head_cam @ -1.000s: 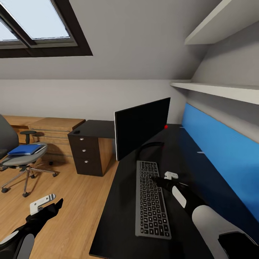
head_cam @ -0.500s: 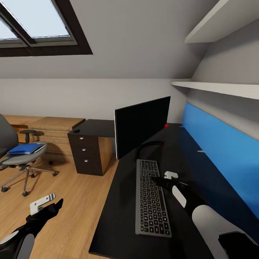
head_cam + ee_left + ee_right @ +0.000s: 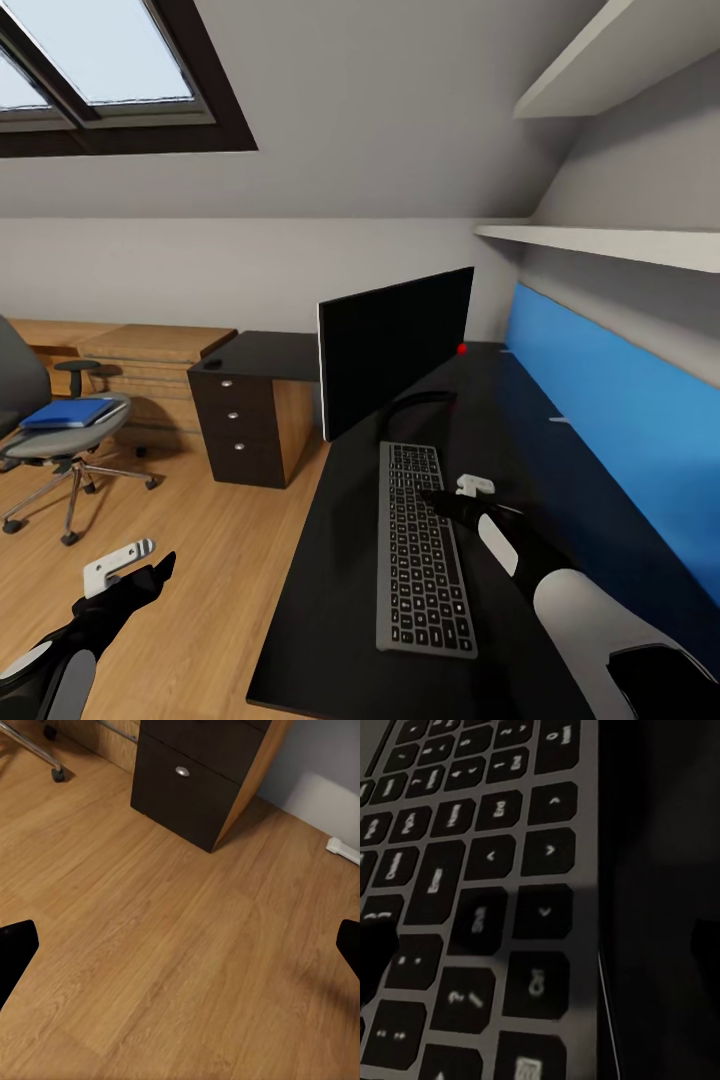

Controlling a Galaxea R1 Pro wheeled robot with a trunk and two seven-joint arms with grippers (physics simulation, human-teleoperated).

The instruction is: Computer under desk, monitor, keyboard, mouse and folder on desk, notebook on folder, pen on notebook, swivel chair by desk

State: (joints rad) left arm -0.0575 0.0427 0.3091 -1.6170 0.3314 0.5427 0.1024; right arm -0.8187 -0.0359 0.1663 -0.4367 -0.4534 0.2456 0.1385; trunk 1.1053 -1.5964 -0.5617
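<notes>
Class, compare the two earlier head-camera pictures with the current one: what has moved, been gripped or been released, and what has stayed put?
Nothing visibly changed apart from a slight shift of the whole view early on, which is the camera's. The right tool still rests at the keyboard's edge, the left tool still hangs over the floor, and the folder stays on the swivel chair.

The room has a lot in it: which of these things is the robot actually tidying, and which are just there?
Part of the job:
monitor
keyboard
blue folder
swivel chair
desk

Just there:
drawer unit
wall shelves
skylight
low wooden cabinets
</notes>
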